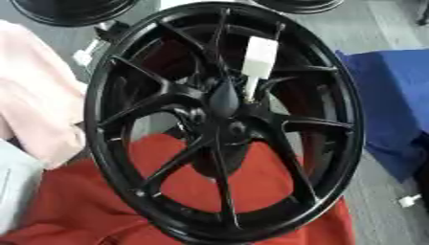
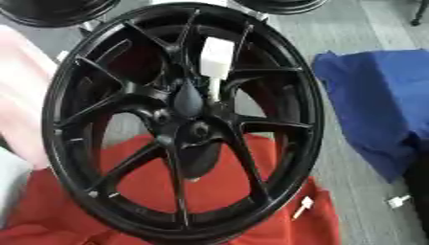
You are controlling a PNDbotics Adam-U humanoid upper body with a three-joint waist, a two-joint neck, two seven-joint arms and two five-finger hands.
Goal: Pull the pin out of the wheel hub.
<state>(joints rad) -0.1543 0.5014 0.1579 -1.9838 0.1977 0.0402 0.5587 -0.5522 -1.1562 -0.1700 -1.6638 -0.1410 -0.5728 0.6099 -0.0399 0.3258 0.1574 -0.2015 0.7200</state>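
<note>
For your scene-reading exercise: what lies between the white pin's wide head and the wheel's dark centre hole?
In the left eye view, the white pin narrows into a thin shaft running down beside a dark teardrop-shaped cap, which sits just above the centre hole.

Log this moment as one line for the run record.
wheel: lying flat, over red cloth | white pin: still in hub | hands: not in view

Place: workshop or garage floor.
Evidence: black wheel (image 1: 222, 124) lying flat, more rims (image 1: 71, 10) behind, red cloth (image 1: 100, 201), blue cloth (image 2: 377, 105), grey floor (image 2: 356, 33).
</note>
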